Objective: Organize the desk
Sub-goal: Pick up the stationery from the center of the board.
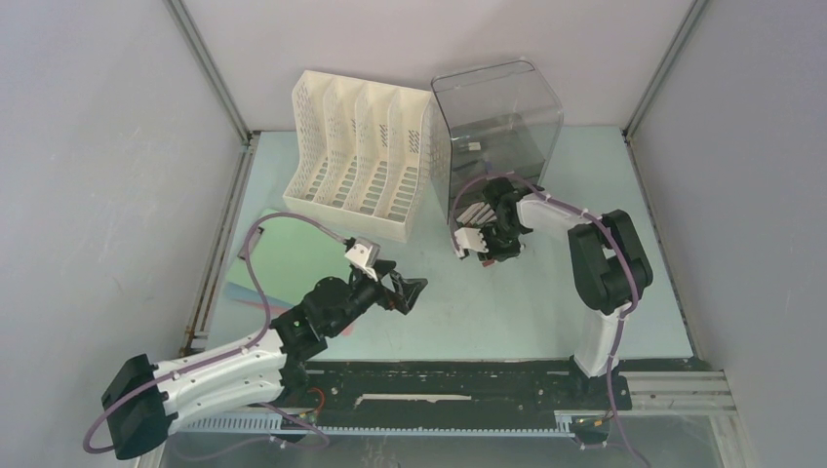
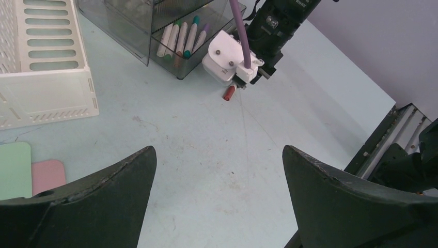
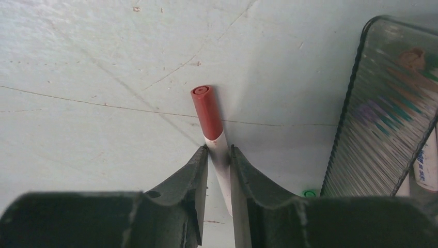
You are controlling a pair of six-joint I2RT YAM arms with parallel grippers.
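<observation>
The desk (image 1: 507, 312) is a pale mint-green tabletop. My right gripper (image 3: 219, 149) is part open around a white marker with a red-brown cap (image 3: 207, 111), which lies on the desk just in front of a clear smoky bin (image 1: 497, 122) lying on its side. The cap also shows in the left wrist view (image 2: 229, 93). Several markers (image 2: 181, 36) lie inside the bin (image 2: 134, 31). My left gripper (image 2: 219, 150) is open and empty above bare desk, left of the right gripper (image 1: 483, 249).
A white slotted file organizer (image 1: 361, 151) stands at the back left, beside the bin. A green sheet (image 2: 13, 170) and a pink sheet (image 2: 47, 175) lie at the left. A small green cap (image 3: 309, 194) lies by the bin's edge (image 3: 377, 113). Grey walls surround the desk.
</observation>
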